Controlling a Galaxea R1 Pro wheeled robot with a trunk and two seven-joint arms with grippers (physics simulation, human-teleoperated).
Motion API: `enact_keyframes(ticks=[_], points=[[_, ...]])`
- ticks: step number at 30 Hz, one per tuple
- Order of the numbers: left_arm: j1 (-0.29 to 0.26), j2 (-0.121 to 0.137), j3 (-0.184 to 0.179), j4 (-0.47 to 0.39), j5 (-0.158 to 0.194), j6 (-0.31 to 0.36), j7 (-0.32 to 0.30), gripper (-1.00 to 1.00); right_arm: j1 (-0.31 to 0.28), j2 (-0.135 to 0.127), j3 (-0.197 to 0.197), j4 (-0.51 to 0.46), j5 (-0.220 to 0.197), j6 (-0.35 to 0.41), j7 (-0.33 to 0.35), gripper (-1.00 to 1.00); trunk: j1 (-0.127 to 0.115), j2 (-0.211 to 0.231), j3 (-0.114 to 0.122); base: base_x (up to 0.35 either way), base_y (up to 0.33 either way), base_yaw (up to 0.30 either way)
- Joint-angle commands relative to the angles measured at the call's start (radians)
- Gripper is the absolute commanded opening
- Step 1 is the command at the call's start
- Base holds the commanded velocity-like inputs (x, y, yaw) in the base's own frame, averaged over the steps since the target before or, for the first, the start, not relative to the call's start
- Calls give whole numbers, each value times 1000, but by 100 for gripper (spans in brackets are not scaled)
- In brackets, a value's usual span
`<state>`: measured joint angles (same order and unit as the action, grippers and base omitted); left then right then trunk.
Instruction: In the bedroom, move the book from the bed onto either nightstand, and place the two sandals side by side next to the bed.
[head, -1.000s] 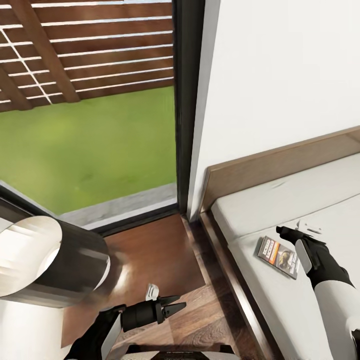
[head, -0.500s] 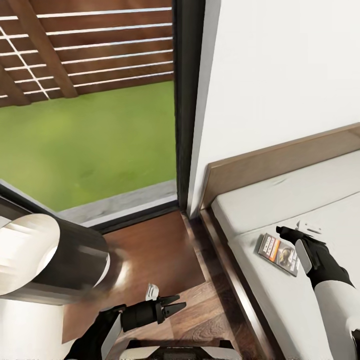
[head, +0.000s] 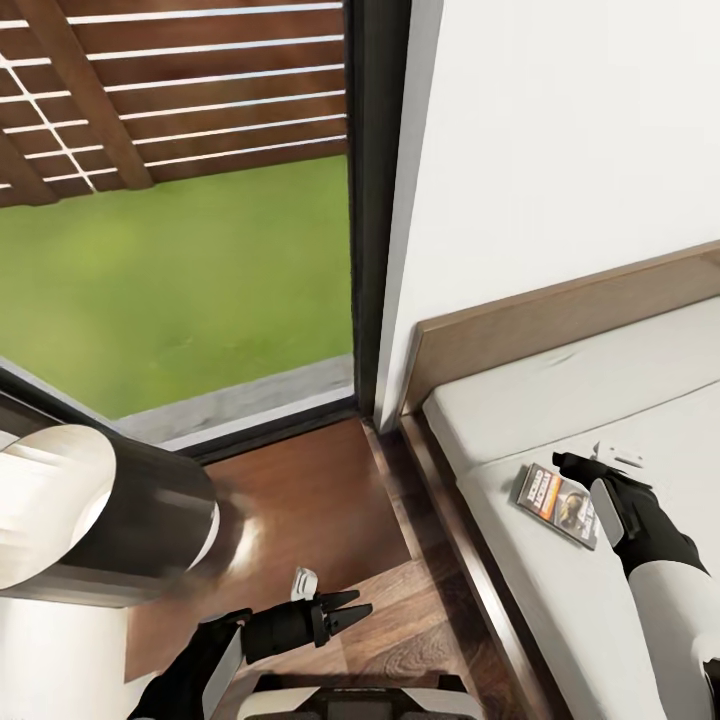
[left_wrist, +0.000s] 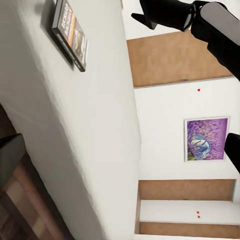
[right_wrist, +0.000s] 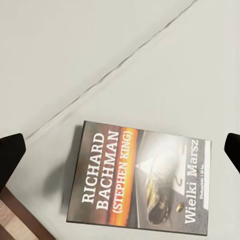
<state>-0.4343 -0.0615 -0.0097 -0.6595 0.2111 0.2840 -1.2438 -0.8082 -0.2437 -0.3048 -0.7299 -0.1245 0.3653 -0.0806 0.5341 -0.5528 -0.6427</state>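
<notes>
The book lies flat on the bed mattress near its edge, our right gripper hovers over it with fingers spread wide; we judge it thin, light, stiff, so pinch across a cover edge.

A plain white wall stands beside a tall black-framed window. Outside are green grass and a slatted fence. The floor is brown wood.

Pale mattress of the bed (dark wooden frame), the book flat on it
</notes>
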Motion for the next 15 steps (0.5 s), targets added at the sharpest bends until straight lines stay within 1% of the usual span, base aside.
enact_keyframes(ticks=[1,15], points=[[0,0,-1,0,5,11,-3,100,0,-1,1,-1,-11,4,-7,100,4,-8,-4,0,0,0],[0,0,-1,0,5,11,-3,100,0,-1,1,-2,-10,2,-8,100,58,-106,-48,0,0,0]])
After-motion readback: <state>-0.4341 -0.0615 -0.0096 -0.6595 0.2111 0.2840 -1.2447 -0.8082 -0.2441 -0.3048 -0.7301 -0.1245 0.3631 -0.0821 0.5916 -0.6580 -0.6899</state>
